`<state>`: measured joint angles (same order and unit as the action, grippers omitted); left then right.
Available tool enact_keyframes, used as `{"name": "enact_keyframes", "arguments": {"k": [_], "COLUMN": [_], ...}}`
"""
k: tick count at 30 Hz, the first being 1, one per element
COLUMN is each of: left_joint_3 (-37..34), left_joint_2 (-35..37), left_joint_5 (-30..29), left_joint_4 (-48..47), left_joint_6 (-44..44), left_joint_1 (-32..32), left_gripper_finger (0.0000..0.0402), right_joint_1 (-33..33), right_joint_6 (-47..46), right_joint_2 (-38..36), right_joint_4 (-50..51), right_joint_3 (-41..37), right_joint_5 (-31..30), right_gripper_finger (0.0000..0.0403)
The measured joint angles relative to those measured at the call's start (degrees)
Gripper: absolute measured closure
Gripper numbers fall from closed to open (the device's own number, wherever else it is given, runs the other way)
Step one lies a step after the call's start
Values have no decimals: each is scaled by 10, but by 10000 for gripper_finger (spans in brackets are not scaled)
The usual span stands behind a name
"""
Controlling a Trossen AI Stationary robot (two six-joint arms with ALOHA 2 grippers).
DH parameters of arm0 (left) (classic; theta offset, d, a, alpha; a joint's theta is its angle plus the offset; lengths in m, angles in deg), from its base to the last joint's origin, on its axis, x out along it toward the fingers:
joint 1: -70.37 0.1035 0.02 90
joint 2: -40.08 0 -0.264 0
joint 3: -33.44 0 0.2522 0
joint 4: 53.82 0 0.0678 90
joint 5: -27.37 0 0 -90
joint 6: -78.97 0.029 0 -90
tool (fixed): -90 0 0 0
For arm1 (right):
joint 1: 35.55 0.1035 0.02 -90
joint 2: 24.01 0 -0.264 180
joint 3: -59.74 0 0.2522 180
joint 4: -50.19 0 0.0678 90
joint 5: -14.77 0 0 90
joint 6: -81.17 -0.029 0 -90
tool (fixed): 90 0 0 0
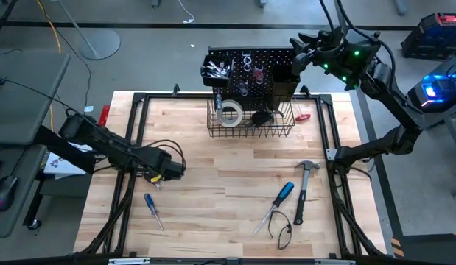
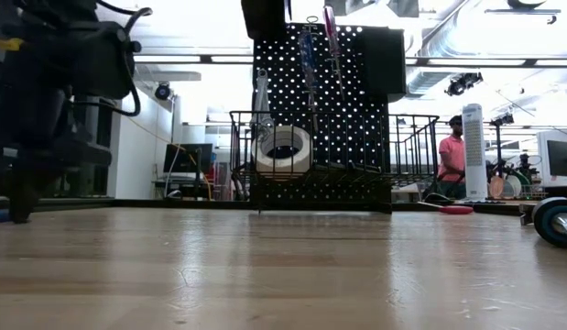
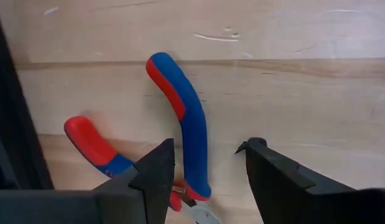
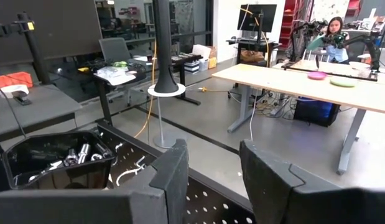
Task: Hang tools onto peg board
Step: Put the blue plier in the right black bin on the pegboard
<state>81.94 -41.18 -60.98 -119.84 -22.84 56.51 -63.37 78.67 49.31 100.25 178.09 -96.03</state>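
We note the left gripper (image 1: pixel 167 171) low over the left part of the wooden table (image 1: pixel 228 213), fingers (image 3: pixel 156 171) spread apart with nothing between them. Its wrist view looks straight down on a pair of red-and-blue handled pliers (image 3: pixel 183 121) lying flat on the wood; one handle runs into the gap between the fingers, but no contact shows.

The right gripper (image 1: pixel 300 46) is raised at the far right, beside the top of the peg board (image 1: pixel 258 72). Its fingers (image 4: pixel 173 171) stand parted and empty, above the board's top edge and a black bin (image 4: pixel 52 163) with silver tools inside.

The peg board stands upright at the far middle of the table. We see screwdrivers (image 2: pixel 330 37) hanging on its face in the low view, and a white tape roll (image 2: pixel 282 151) in the wire basket (image 1: pixel 251 119) at its foot.

Loose on the table:
- a blue-handled screwdriver (image 1: pixel 151 206), near left;
- a second blue-handled tool (image 1: pixel 281 197), near right;
- a black-handled claw hammer (image 1: pixel 303 190), just right of it;
- a red item (image 1: pixel 303 116) right of the basket, which we cannot identify.

A person (image 2: pixel 452 151) in a pink shirt is in the room behind.
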Motion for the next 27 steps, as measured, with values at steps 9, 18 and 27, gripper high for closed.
{"name": "enact_keyframes", "arguments": {"k": [9,18,27], "left_joint_3": [3,31,124], "left_joint_2": [-28,66,141], "left_joint_5": [-7,-77,-134], "left_joint_4": [36,66,52], "left_joint_6": [20,90,254], "left_joint_1": [-2,16,67], "left_gripper_finger": [348,400,399], "right_joint_1": [0,0,0], "right_joint_6": [0,11,-3], "right_joint_2": [0,-18,-30], "right_joint_4": [14,17,19], "right_joint_3": [0,0,0], "right_joint_5": [0,-2,-2], "right_gripper_finger": [266,266,266]}}
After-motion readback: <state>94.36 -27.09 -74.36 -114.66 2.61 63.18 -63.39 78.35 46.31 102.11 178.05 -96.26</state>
